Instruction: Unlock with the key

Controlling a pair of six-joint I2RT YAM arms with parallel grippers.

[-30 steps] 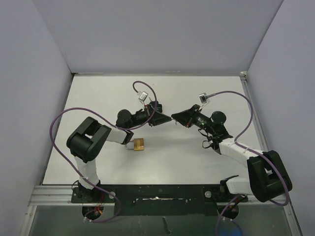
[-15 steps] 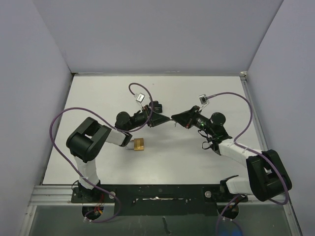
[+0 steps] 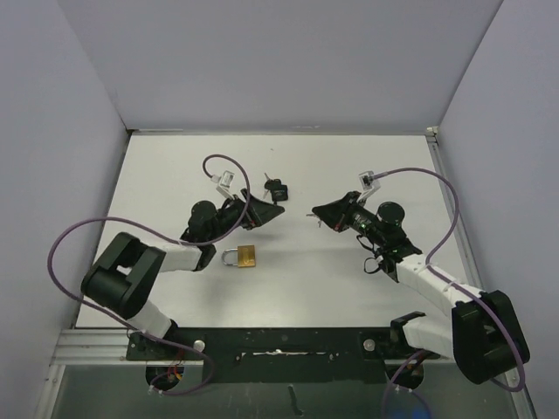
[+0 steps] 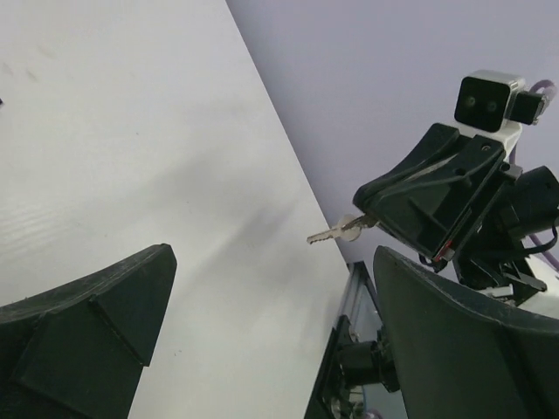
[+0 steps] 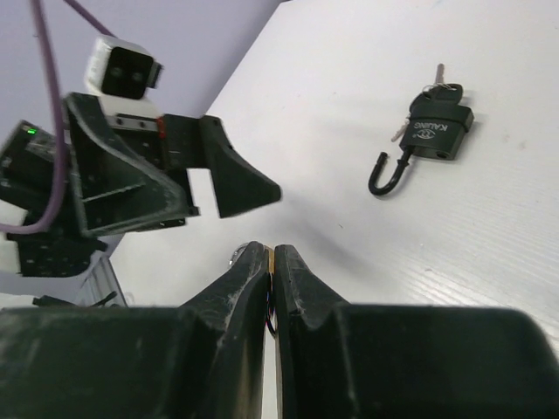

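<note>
White counter [image 3: 349,157], grey walls. Brass lock [image 3: 244,256] lies flat, shackle looks shut, unheld. My left end effector [image 3: 258,214] just beyond lock, fingers spread wide, holding nothing. My right end effector [image 3: 319,212] right of lock, pinched on key [image 4: 334,232], blade outward for insertion.

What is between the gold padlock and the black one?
The left gripper, jaws open, is between the brass padlock and the black padlock, clearest in the top view.
</note>
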